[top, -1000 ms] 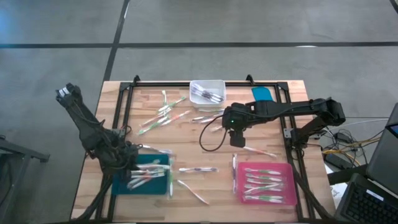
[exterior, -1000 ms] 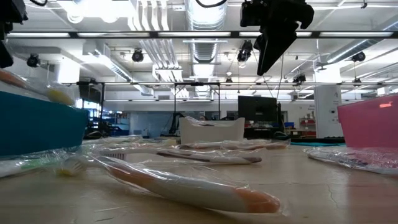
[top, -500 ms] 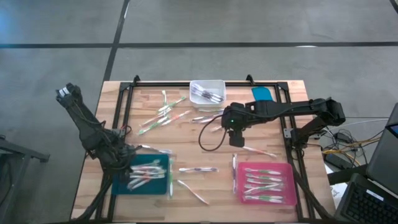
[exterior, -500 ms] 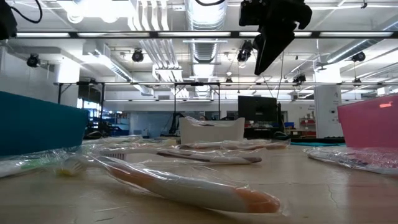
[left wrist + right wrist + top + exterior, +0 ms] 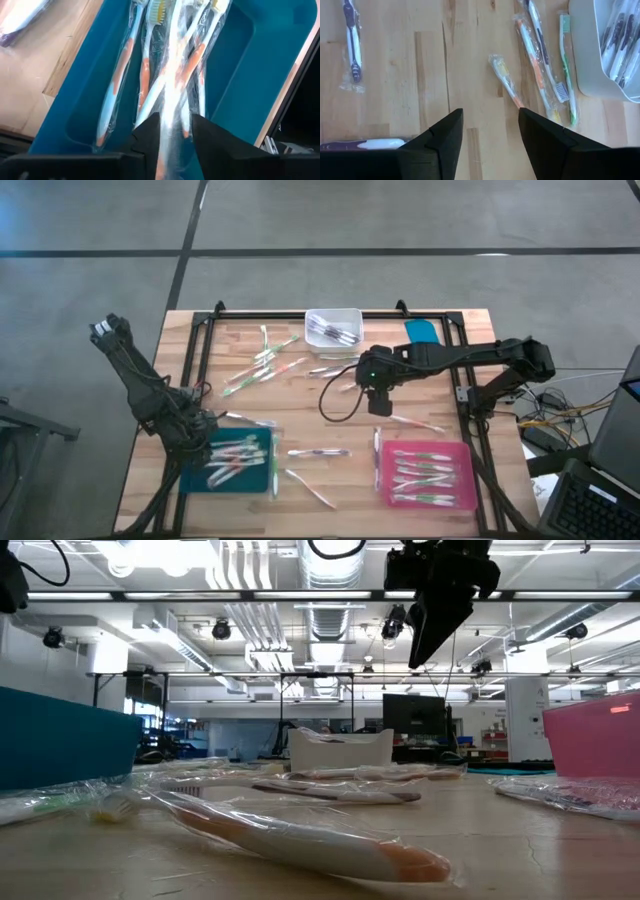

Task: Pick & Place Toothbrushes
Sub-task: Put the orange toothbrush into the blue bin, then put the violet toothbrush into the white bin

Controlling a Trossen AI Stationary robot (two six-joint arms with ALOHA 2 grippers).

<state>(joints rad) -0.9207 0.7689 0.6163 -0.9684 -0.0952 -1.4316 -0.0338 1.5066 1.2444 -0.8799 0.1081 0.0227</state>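
Observation:
My left gripper (image 5: 205, 430) hangs over the teal tray (image 5: 198, 480) at the near left, pointing steeply down, fingers parted (image 5: 175, 120) around a wrapped toothbrush (image 5: 172, 85) that lies over several others in the tray. My right gripper (image 5: 381, 405) hovers open above the table's middle, nothing between its fingers (image 5: 487, 117). Loose wrapped toothbrushes lie flat on the wood below it (image 5: 506, 80) and to its right (image 5: 415, 421). My left gripper has the handle end (image 5: 174, 131) of a wrapped toothbrush between its parted fingers, which come from above. Whether they touch it I cannot tell. The toothbrush runs away from the fingers, lengthwise along the tray, on top of the others.
A pink tray (image 5: 466, 450) with toothbrushes sits near right, a white bin (image 5: 350, 312) with more at the far middle. Loose toothbrushes lie at the far left (image 5: 262, 365) and near middle (image 5: 318, 451). A black cable loop (image 5: 335, 405) hangs beside my right gripper.
In the low view, a toothbrush end that stuck up above the teal tray's wall a second ago has sunk out of sight behind it. My left gripper has tipped over the tray without shifting place. My right arm has kept still.

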